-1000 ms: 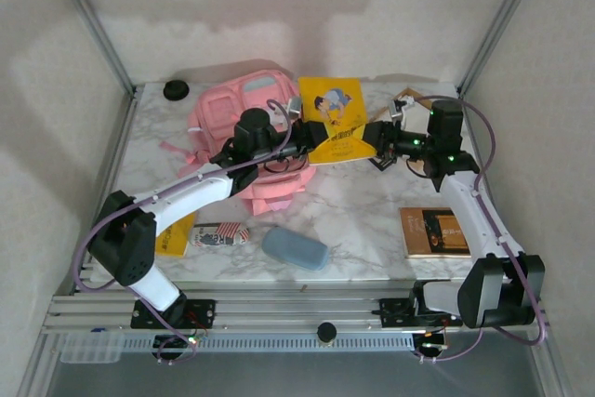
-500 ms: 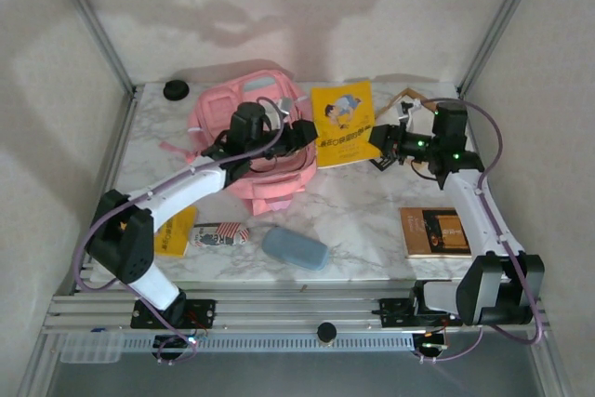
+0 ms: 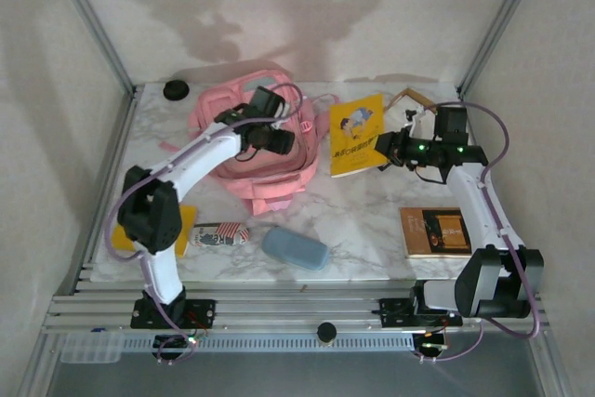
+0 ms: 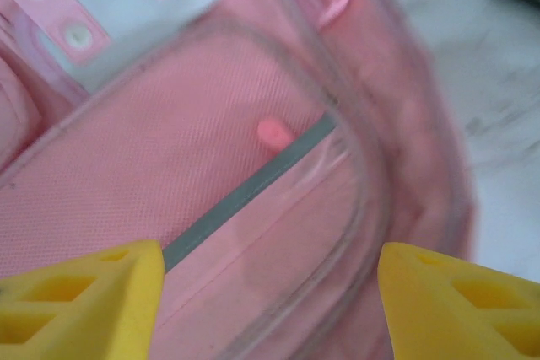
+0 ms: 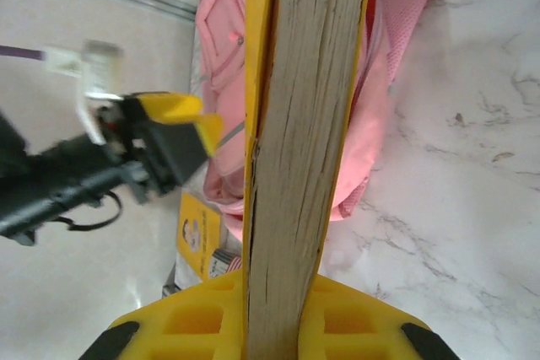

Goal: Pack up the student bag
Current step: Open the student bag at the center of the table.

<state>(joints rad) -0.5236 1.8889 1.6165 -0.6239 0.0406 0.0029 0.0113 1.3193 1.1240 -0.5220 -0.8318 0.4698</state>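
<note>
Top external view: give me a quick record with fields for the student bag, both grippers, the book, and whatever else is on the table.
student bag: pink, just left of the table's centre, main compartment looks unzipped
left gripper: open, over the bag's opening, holding nothing
right gripper: shut on the yellow book
yellow book: held tilted, just right of the bag
near side: striped pouch, blue-grey oval case, brown box at right

The student bag [image 4: 169, 141] is matt cloth, the book [image 5: 304, 166] edge rough paper.
</note>
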